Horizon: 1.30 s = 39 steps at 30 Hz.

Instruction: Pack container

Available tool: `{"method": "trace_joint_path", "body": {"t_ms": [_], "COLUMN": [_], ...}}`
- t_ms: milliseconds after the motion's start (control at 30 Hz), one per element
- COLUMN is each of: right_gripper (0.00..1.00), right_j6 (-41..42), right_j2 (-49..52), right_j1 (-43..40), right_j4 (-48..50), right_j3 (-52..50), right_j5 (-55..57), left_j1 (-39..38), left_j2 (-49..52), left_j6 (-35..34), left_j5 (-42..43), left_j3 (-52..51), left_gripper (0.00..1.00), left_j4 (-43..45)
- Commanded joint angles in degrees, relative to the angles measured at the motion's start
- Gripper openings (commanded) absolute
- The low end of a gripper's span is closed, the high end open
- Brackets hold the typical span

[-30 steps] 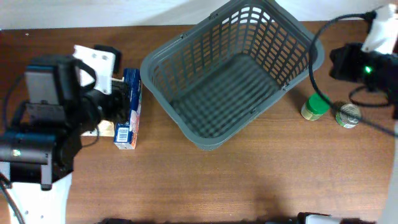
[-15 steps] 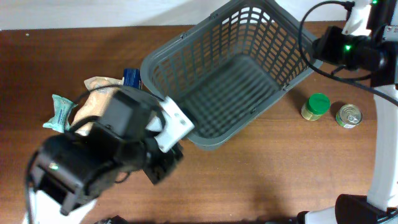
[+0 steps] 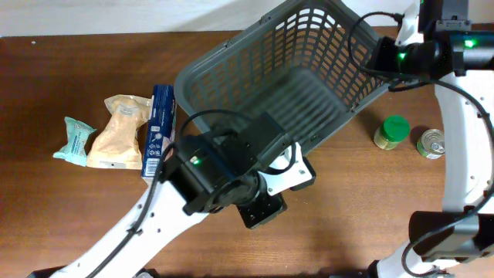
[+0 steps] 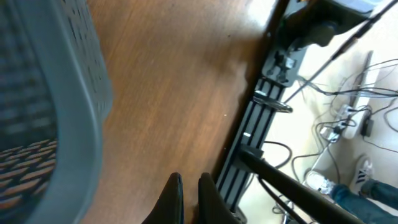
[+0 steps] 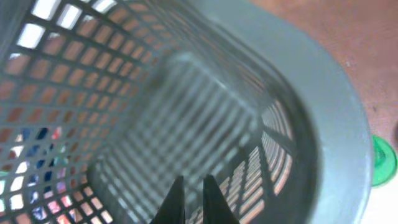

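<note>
The container, a large dark grey lattice basket (image 3: 285,93), stands empty at the back centre. My left arm (image 3: 231,170) hangs over the table by the basket's front corner. In the left wrist view the left gripper (image 4: 189,186) is shut and empty above bare wood, with the basket's rim (image 4: 81,106) to its left. My right arm (image 3: 409,54) is above the basket's right rim. The right gripper (image 5: 189,190) is shut and empty, pointing into the basket's inside (image 5: 174,112).
A blue box (image 3: 160,131), a tan pouch (image 3: 120,131) and a teal packet (image 3: 75,140) lie left of the basket. A green-lidded jar (image 3: 392,131) and a tin can (image 3: 432,144) stand to its right. The jar's lid shows in the right wrist view (image 5: 385,160).
My left arm has swung from the far left, by the blue box, across to the basket's front corner. My right arm has moved left, over the basket's right rim.
</note>
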Motion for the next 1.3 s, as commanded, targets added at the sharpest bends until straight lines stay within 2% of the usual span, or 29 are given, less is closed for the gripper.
{"method": "trace_joint_path", "body": {"t_ms": [0, 300, 400, 533, 833, 1033, 1133, 1233, 1267], "right_gripper": [0.04, 0.04, 0.04, 0.04, 0.04, 0.04, 0.04, 0.04, 0.04], "right_j6": [1.16, 0.46, 0.17, -0.83, -3.87, -4.94, -4.96, -5.66, -6.43], "right_j2": [0.37, 0.37, 0.37, 0.37, 0.35, 0.35, 0.09, -1.09, -1.57], "right_j1": [0.5, 0.5, 0.52, 0.52, 2.08, 4.0, 3.58, 2.49, 1.22], "right_j4": [-1.27, -5.31, -7.23, -9.14, -12.94, -12.72, -10.84, -7.3, -5.57], "right_j3": [0.46, 0.44, 0.44, 0.44, 0.46, 0.5, 0.52, 2.6, 5.11], "right_j5": [3.1, 5.68, 6.56, 6.56, 6.6, 6.75, 6.75, 6.73, 6.73], "left_j1": [-0.17, -0.13, -0.07, 1.38, 13.49, 18.45, 18.75, 18.8, 19.41], "left_j2": [1.77, 7.96, 8.94, 8.98, 8.98, 8.98, 8.85, 7.93, 6.23], "left_j6": [-1.88, -2.51, -4.46, -6.67, -8.07, -7.8, -7.82, -7.91, -9.62], "left_j5": [-6.34, -16.31, -21.94, -25.22, -25.53, -25.51, -25.51, -25.9, -29.27], "left_j3": [0.79, 0.79, 0.79, 0.79, 0.79, 0.79, 0.87, 2.23, 2.97], "left_gripper": [0.02, 0.02, 0.02, 0.02, 0.02, 0.02, 0.02, 0.02, 0.02], "left_j4": [0.85, 2.64, 2.71, 3.93, 6.62, 10.23, 8.68, 2.86, 0.33]}}
